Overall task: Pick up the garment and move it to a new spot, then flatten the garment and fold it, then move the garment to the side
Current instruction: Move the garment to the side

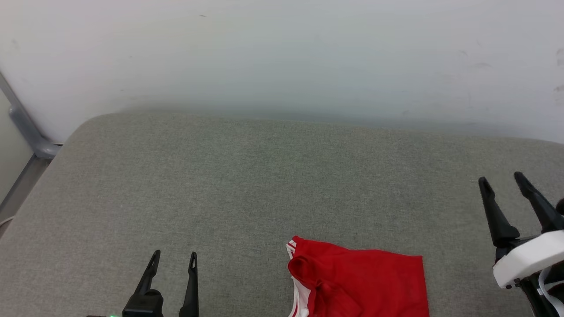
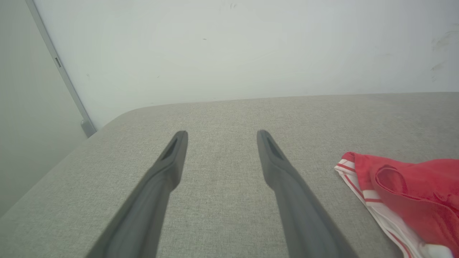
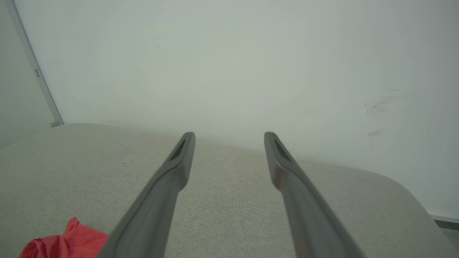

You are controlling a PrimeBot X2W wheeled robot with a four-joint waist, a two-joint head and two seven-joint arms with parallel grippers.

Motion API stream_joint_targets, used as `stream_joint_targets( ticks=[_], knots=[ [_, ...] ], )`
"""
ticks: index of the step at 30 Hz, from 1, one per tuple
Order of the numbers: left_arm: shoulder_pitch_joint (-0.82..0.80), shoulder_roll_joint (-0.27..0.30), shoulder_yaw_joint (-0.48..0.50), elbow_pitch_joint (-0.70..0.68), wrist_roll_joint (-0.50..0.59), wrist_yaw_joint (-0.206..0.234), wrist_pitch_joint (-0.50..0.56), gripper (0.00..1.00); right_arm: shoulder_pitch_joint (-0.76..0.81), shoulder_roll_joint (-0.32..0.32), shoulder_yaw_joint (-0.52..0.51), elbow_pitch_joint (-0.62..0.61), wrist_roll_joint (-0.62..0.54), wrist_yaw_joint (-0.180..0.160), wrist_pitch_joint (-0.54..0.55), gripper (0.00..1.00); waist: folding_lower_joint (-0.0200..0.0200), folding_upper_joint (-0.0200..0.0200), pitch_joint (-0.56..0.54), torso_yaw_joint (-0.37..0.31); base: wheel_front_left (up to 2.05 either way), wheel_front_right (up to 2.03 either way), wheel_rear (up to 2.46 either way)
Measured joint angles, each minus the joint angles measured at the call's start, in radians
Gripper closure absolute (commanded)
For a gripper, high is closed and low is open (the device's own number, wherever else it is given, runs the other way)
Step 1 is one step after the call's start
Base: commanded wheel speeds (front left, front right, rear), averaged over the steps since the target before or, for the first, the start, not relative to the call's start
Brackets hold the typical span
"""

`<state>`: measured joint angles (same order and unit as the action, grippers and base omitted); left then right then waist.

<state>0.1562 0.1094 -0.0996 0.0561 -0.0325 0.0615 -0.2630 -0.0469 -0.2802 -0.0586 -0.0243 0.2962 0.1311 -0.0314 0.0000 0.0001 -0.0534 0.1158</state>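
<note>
So the garment (image 1: 365, 281) is sitting near the front edge of the table (image 1: 264, 176), a bit right of centre, between the two arms and touching neither. It's bright red, thin-looking fabric, folded into a rough rectangle. The right edge is pretty straight, and the left side is lumpier where the red cloth bunches into a rolled loop. A white part pokes out along that left side with thin red stripes running down it, kind of like striped trim. The face that's up is plain red, and the bottom of it runs out of the head view.

The table is covered in a grey-beige woven cloth, matte with a coarse visible weave, and it has rounded corners and soft-looking edges. Behind it is a smooth pale wall (image 1: 282, 53) with a few faint scuffs, and a grey rail (image 1: 26, 127) runs down at the far left.

The left claw (image 1: 175, 254) is low down to the garment's left, its fingers spread apart over bare cloth with nothing between them. The right claw (image 1: 501, 178) is off to the right and further back, also spread wide and empty, with a white housing behind it. The fingers on both are long, slim and matte dark, tapering to tips with a narrow slot in each
</note>
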Motion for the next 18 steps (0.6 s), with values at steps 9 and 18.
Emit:
stream_joint_targets(
  ticks=[9, 18],
  knots=[
    [-0.015, -0.006, -0.011, 0.002, 0.0, -0.005, 0.0, 0.0, -0.076, -0.145, 0.169, 0.07, 0.306, 0.0, 0.431, 0.0, 0.0, 0.0, 0.015, 0.024, 0.0, 0.0, 0.0],
    [-0.021, -0.013, -0.02, 0.003, 0.0, -0.008, 0.0, 0.0, -0.02, -0.207, 0.251, 0.131, 0.494, 0.0, 0.723, 0.0, 0.0, 0.0, 0.04, 0.052, 0.0, 0.0, 0.0]
  ],
)
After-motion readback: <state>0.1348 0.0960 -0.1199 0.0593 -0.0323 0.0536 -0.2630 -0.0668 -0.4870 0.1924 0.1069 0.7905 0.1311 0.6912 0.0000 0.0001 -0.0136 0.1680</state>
